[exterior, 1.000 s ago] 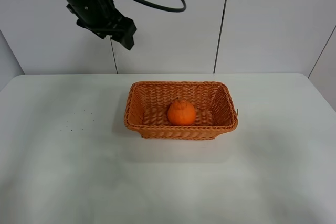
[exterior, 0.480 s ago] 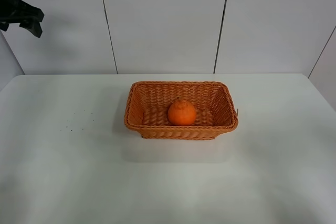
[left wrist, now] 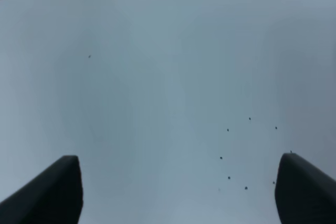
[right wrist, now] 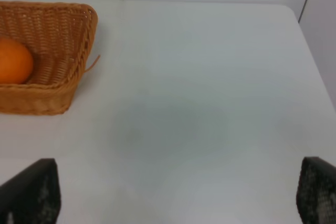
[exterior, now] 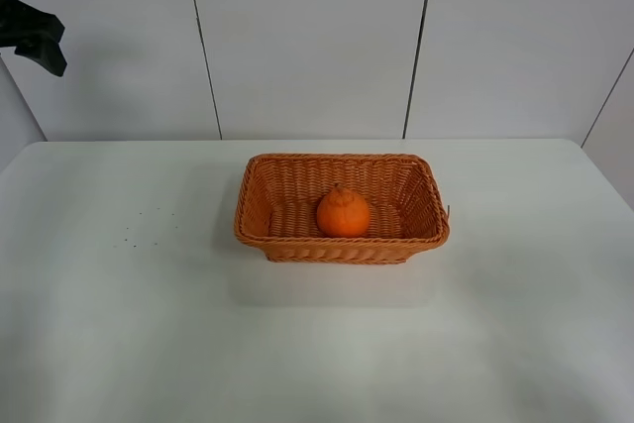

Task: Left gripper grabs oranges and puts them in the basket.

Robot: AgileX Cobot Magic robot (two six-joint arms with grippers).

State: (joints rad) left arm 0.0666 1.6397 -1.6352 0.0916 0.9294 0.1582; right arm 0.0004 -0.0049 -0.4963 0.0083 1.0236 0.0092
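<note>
- Wicker basket (exterior: 342, 245) sits mid-worktop (exterior: 149, 324), long side toward the high camera.
- The orange (exterior: 343, 213) lies inside it on the woven floor, about centre, knobby neck up. It touches no wall that I can see.
- Left hand (exterior: 48, 52) is high at the far left edge of the high view, only partly in frame, well apart from basket and fruit.
- Left wrist view: jaws stand wide apart with nothing between them. Below is bare worktop with a few dark specks (left wrist: 229, 177).
- Right hand (right wrist: 178, 160): jaws also wide apart and empty, over the worktop beside the basket's right end. The orange shows at that view's edge.
- Judgement: placing looks done, with no other fruit visible on the worktop. The step in hand is parking the left arm.
- To do it well, go high and out to the left, with no swing across the basket and the cable clear of the rim. There is no reason to close the jaws.
- Risk: a bumped basket would let the round fruit roll inside it.
- The right arm has no part here and is best left on its own side.
</note>
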